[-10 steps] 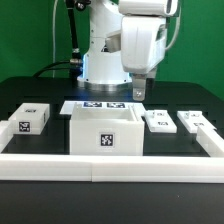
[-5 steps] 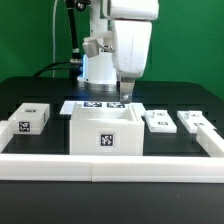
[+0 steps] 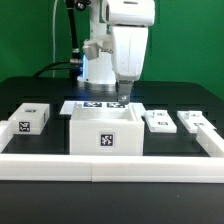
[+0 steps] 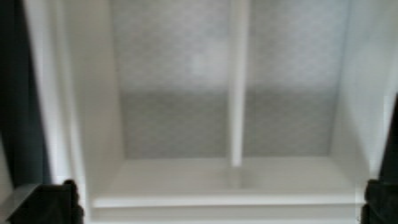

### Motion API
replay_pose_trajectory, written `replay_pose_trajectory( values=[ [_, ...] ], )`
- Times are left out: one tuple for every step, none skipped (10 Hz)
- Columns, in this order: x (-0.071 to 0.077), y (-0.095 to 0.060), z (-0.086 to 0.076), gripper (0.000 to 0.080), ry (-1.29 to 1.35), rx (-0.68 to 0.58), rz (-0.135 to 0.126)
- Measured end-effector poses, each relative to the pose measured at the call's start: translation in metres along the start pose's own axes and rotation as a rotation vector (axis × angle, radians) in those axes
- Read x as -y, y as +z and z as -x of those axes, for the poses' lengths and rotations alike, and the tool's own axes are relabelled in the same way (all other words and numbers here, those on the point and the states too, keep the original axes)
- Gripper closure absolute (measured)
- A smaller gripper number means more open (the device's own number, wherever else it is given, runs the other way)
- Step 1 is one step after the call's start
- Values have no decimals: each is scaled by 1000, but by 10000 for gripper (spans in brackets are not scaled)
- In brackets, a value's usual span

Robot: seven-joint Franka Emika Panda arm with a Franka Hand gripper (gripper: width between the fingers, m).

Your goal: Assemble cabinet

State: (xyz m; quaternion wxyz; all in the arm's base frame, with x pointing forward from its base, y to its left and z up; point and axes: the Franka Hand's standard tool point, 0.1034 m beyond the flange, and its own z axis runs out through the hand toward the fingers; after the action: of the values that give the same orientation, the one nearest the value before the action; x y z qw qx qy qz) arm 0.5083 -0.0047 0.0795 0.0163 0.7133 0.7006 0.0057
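The cabinet body (image 3: 105,130) is a large open-topped white box with a marker tag on its front, in the middle of the table. My gripper (image 3: 123,100) hangs just above the box's far wall. In the wrist view I look straight into the box (image 4: 178,100), which has a thin white divider (image 4: 237,90) down its inside. The gripper (image 4: 217,205) is open, and its dark fingertips (image 4: 57,203) stand wide apart on either side of the box's wall. It holds nothing.
A small tagged white block (image 3: 31,117) lies at the exterior view's left. Two tagged white panels (image 3: 158,121) (image 3: 194,121) lie at the right. The marker board (image 3: 92,104) lies behind the box. A long low white rail (image 3: 110,160) runs along the front.
The arm has swung toward the exterior view's left and come down a little, from beside the box to over its far wall. The parts have not moved.
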Motion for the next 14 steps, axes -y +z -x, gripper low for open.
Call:
replay_pose_trajectory(
  values=[
    [13, 3, 1, 1, 0, -1, -6],
    [24, 7, 2, 1, 1, -2, -10],
    [36, 11, 3, 1, 4, -4, -13],
    [43, 14, 3, 1, 6, -5, -22],
    [50, 18, 3, 1, 6, -7, -21],
    [59, 22, 3, 1, 8, -9, -27],
    [63, 26, 2, 1, 8, -10, -37],
    [65, 30, 2, 1, 8, -11, -42],
    [67, 36, 1, 1, 9, -14, -48],
    [70, 41, 0, 1, 9, -16, -58],
    [73, 46, 0, 1, 9, -17, -66],
    [76, 51, -1, 1, 9, -19, -77],
    [79, 56, -1, 1, 10, -20, -86],
    [80, 58, -2, 1, 19, -20, -91]
  ],
)
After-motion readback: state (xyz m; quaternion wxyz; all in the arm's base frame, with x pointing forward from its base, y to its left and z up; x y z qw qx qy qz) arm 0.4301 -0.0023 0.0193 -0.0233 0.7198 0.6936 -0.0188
